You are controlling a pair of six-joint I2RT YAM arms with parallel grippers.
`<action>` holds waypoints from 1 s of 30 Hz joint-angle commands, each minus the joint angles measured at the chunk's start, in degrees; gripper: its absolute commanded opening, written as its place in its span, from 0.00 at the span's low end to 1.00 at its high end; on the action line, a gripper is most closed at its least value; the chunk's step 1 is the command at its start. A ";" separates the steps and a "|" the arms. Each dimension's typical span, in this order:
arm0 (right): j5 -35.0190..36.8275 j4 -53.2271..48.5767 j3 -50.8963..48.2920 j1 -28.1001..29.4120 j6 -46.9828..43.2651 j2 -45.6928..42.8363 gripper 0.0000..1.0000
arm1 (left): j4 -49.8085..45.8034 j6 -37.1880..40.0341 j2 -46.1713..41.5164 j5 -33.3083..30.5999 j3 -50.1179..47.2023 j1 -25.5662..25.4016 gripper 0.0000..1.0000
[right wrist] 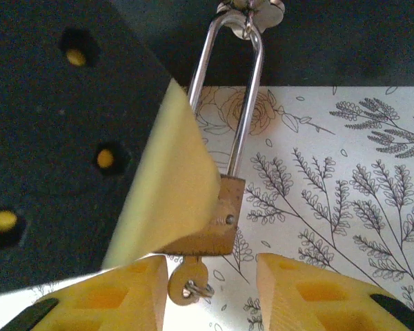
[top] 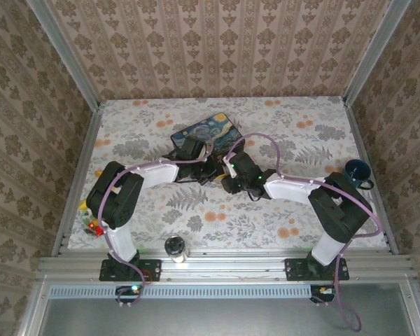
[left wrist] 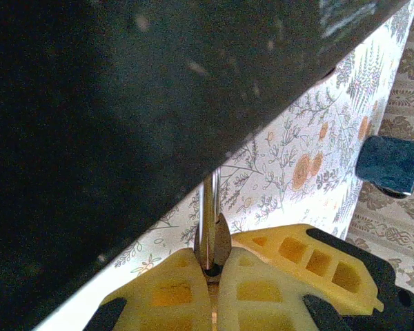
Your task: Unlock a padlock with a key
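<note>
Right wrist: key (right wrist: pixel 186 284) below padlock (right wrist: pixel 212 219), gripper (right wrist: pixel 211 274) parted

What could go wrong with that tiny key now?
1. The key sits in the padlock, inside the open right pincer; closing off-centre could miss it or knock it out.
2. The left pincer grips the padlock, whose shackle hangs on the box; a hard twist could slip it or tug the box.
</note>
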 commanded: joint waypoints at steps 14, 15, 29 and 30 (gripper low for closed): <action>3.36 2.70 2.88 0.15 -1.66 2.43 0.25 | -9.41 -2.77 1.79 2.44 -1.45 -0.03 0.00; 3.70 3.17 2.54 0.13 -1.40 2.33 0.22 | -9.41 -2.77 1.79 2.44 -1.58 -0.07 0.00; -21.57 15.88 -1.97 -11.44 11.18 2.18 0.02 | -8.89 -2.77 1.88 2.79 -2.25 -0.16 0.00; -23.35 16.54 -2.25 -12.20 12.07 2.31 0.02 | -8.80 -2.86 1.97 2.90 -2.33 -0.16 0.00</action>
